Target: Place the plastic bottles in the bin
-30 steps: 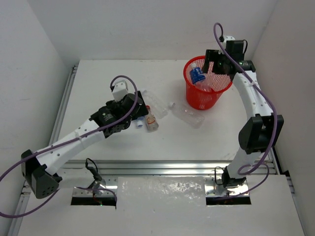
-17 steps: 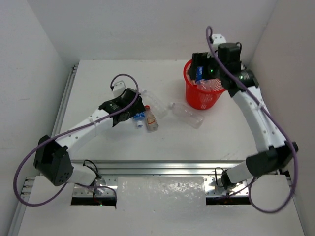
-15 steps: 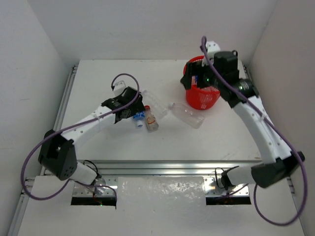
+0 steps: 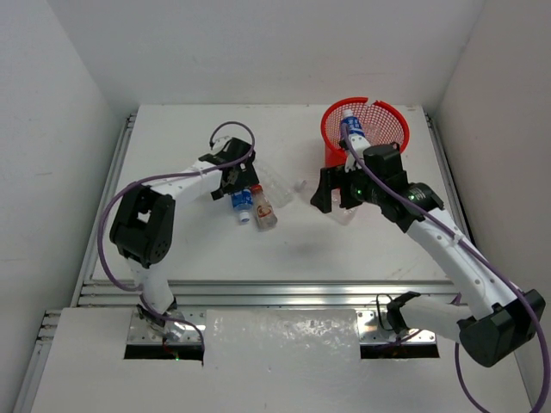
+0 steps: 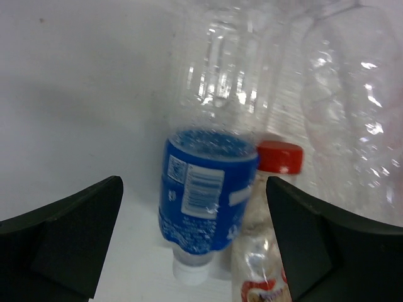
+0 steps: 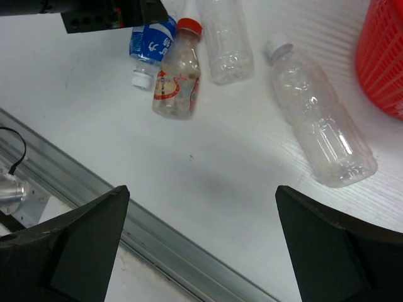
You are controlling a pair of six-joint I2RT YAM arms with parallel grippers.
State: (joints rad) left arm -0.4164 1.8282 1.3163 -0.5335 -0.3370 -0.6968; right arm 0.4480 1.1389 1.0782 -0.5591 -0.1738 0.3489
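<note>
Two white robot arms reach over a smooth white desk (image 4: 172, 232) strewn with small plastic bottles. The left hand (image 4: 232, 175), its black fingers spread wide and gripping nothing, is poised by a blue-labelled bottle (image 5: 204, 189) that lies on its side with its white cap toward the near edge. Touching its flank lies a red-capped bottle (image 6: 177, 75) with a pale label. Just beyond the pair is a clear ribbed bottle (image 6: 225, 38) with no label, and its crinkled wall catches the light.

The right hand (image 4: 331, 196) is also open wide and empty. It hangs above a fourth bottle (image 6: 318, 126), clear and unlabelled with a white cap, which rests on the desk near the foot of the bin (image 4: 392, 116). The bin is a round red mesh basket with a notch in its rim. It stands at the far right of the desk and holds one blue-labelled, white-capped bottle (image 4: 351, 131) leaning against its near-left wall. Purple cables loop along both arms.
</note>
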